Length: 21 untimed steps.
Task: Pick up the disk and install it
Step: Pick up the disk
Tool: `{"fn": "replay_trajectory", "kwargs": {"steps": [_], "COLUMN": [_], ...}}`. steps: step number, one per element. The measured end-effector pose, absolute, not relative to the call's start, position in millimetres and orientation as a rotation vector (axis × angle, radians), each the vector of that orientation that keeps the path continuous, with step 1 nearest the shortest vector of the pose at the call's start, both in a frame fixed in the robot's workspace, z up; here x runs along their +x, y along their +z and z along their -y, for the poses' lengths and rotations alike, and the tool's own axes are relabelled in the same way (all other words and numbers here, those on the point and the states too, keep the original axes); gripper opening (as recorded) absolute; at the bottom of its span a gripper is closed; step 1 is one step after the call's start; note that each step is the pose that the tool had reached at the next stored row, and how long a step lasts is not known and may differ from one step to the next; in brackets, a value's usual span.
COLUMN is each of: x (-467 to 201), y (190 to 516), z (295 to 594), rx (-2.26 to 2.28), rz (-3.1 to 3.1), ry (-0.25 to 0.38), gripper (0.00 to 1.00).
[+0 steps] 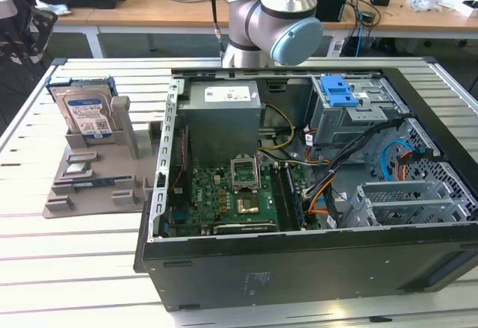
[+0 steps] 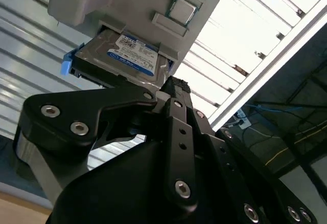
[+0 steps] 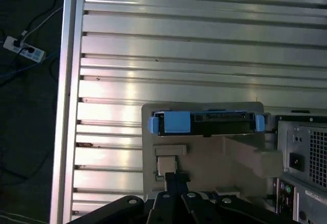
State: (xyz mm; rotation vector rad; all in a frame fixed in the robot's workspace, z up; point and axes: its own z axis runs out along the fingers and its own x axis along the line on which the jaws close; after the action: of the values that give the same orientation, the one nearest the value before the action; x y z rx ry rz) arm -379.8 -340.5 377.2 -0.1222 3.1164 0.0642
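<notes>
Slatted table (image 1: 75, 268) carries an open computer case (image 1: 299, 264). A grey stand (image 1: 89, 193) sits just beside it, on the exterior view's left. The disk (image 1: 84, 111) stands upright in the stand, untouched. The gripper (image 3: 171, 175) is near the disk, clenched on nothing. Risk, as I judge it: descending clenched, it could butt the disk's top edge and jam or tip it.

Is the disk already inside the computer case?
No, the disk stands upright in the grey stand, outside the case.
</notes>
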Motion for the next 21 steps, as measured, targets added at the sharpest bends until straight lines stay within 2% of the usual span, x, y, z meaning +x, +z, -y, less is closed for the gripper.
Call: {"fn": "replay_trajectory", "kwargs": {"steps": [21], "x": [-379.8], "y": [377.2], "z": [340.5], "rx": [-0.670], "rz": [-3.053], "ry": [0.061], "gripper": [0.11]}}
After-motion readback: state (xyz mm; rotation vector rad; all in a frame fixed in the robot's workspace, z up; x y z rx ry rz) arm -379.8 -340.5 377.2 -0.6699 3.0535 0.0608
